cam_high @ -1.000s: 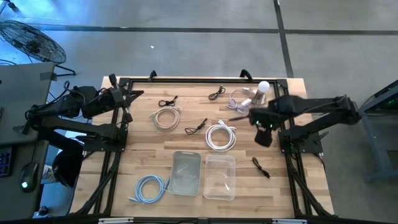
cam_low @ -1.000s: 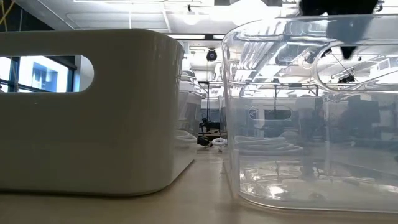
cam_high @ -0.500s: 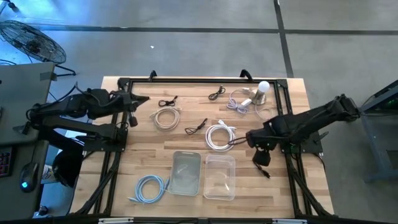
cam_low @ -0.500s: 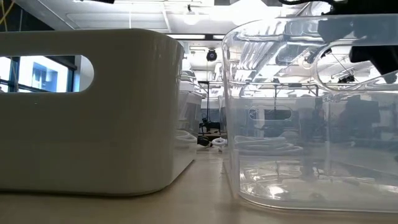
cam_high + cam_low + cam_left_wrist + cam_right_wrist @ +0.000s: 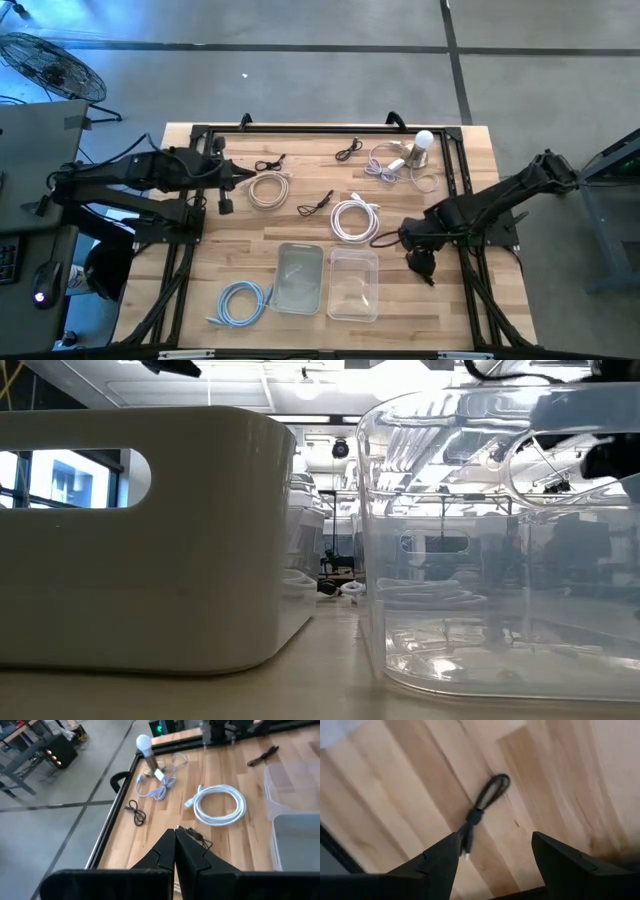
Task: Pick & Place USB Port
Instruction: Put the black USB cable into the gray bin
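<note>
A short black cable (image 5: 481, 810), bundled into a loop, lies flat on the wooden table near its right edge; in the high view only its tail (image 5: 430, 281) shows. My right gripper (image 5: 494, 840) hovers open right above it, fingers pointing down, one on either side, touching nothing; it also shows in the high view (image 5: 420, 262). My left gripper (image 5: 175, 831) is shut and empty above the table's left part, next to a white cable coil (image 5: 268, 189).
A white bin (image 5: 300, 278) and a clear bin (image 5: 353, 284) stand at the near middle. A blue coil (image 5: 240, 303), a larger white coil (image 5: 353, 218), several small black cables (image 5: 317, 204) and a bulb lamp (image 5: 422, 142) with its cord lie around.
My right gripper has gone toward the table's near edge and down, from beside the lamp to above the short black cable. My left gripper has gone toward the table's right, reaching out to the white coil. Nothing on the table has moved.
</note>
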Controlling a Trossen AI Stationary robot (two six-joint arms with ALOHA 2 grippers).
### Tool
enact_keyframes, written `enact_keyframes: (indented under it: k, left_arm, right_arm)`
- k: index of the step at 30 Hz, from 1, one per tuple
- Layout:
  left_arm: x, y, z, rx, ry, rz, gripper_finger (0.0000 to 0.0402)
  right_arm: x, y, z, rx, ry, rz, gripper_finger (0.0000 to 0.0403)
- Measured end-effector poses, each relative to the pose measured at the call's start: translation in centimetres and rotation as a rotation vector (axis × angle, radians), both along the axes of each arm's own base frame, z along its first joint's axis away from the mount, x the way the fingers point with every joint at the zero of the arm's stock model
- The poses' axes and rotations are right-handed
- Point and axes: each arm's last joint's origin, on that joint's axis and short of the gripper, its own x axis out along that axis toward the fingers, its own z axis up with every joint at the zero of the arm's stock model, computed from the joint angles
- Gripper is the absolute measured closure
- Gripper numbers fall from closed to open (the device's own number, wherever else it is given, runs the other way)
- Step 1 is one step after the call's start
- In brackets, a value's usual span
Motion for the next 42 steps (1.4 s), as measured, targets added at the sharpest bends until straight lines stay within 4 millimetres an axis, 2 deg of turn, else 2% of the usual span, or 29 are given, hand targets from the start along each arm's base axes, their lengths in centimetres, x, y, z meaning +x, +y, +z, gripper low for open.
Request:
enact_keyframes:
  k: [7, 13, 34, 42]
  left_arm:
    - [0.1, 0.0, 0.0, 0.053, 0.021, -0.015, 0.04]
    - [-0.2, 0.0, 0.1, 0.06, 0.014, -0.016, 0.04]
    - [-0.1, -0.2, 0.1, 0.03, 0.011, -0.075, 0.04]
    - [-0.1, -0.2, 0.0, 0.024, 0.011, -0.09, 0.04]
  right_arm:
    - [-0.1, 0.9, -2.6, 0.088, -0.038, -0.057, 0.0162]
    - [0.0, 1.4, -4.0, 0.165, -0.098, -0.088, 0.0162]
    - [-0.5, 0.9, -4.5, 0.069, -0.066, -0.146, 0.0162]
    - [-0.8, 1.3, -4.6, 0.065, -0.055, -0.141, 0.0162]
